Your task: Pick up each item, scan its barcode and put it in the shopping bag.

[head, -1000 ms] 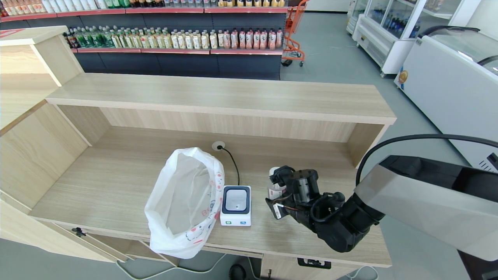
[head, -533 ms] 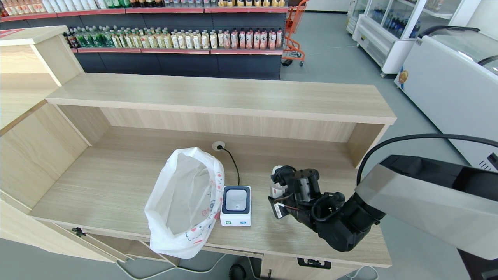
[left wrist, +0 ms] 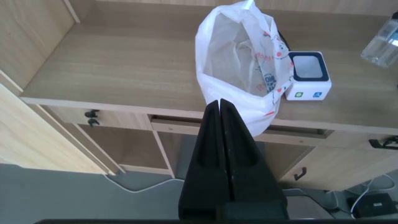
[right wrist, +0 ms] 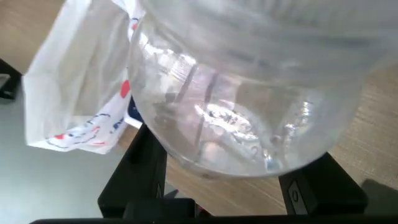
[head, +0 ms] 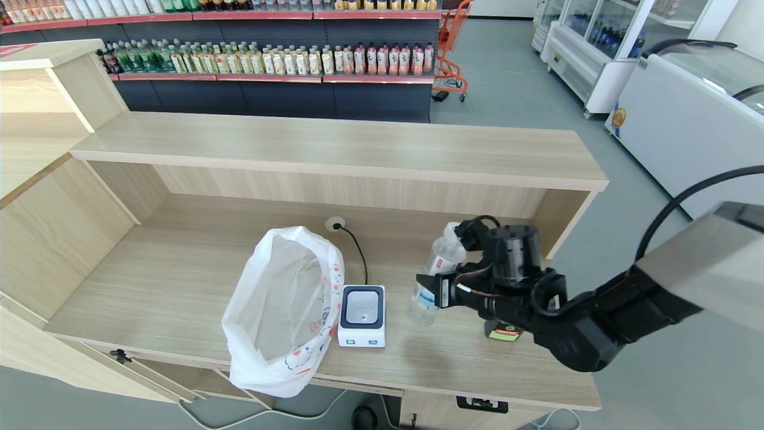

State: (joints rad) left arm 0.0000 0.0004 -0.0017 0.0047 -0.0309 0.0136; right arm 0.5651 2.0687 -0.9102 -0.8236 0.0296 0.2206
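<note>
A clear plastic bottle point(head: 440, 260) with a white label hangs tilted above the counter, right of the scanner point(head: 362, 315). My right gripper point(head: 453, 261) is shut on the bottle's middle. Up close, the bottle point(right wrist: 249, 93) sits between the black fingers point(right wrist: 140, 177). The white shopping bag point(head: 280, 310) stands open just left of the scanner. My left gripper point(left wrist: 220, 104) is shut on nothing, high in front of the counter, facing the bag point(left wrist: 239, 62), the scanner point(left wrist: 309, 71) and the bottle point(left wrist: 384, 46).
A small red, green and yellow item point(head: 503, 332) lies on the wooden counter point(head: 179, 269) under my right arm. The scanner's black cable point(head: 357, 248) runs back to a hole. A raised shelf wall borders the rear and sides.
My right gripper has lifted the bottle off the counter and carried it up, tilting it. The small item under the arm has come into sight.
</note>
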